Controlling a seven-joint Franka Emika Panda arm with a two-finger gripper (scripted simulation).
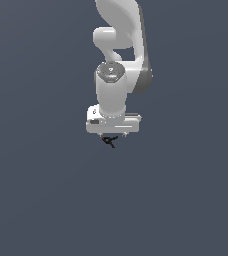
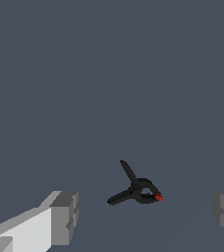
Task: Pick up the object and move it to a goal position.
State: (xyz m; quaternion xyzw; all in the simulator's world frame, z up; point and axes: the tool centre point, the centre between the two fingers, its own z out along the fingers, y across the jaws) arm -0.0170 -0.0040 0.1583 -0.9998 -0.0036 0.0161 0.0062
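The object point(image 2: 137, 189) is a tiny black branched thing with a small red tip, lying on the flat grey surface. In the wrist view it sits between my two grey fingertips point(image 2: 65, 216), with clear gaps on both sides. My gripper point(image 2: 146, 216) is open and touches nothing. In the exterior view the white hand point(image 1: 113, 122) hangs just above the object point(image 1: 109, 140), which peeks out below it; the fingertips show there as small grey stubs on either side of it.
The white arm point(image 1: 118, 60) rises toward the top of the exterior view. A plain dark grey surface point(image 1: 46, 190) surrounds the hand on all sides.
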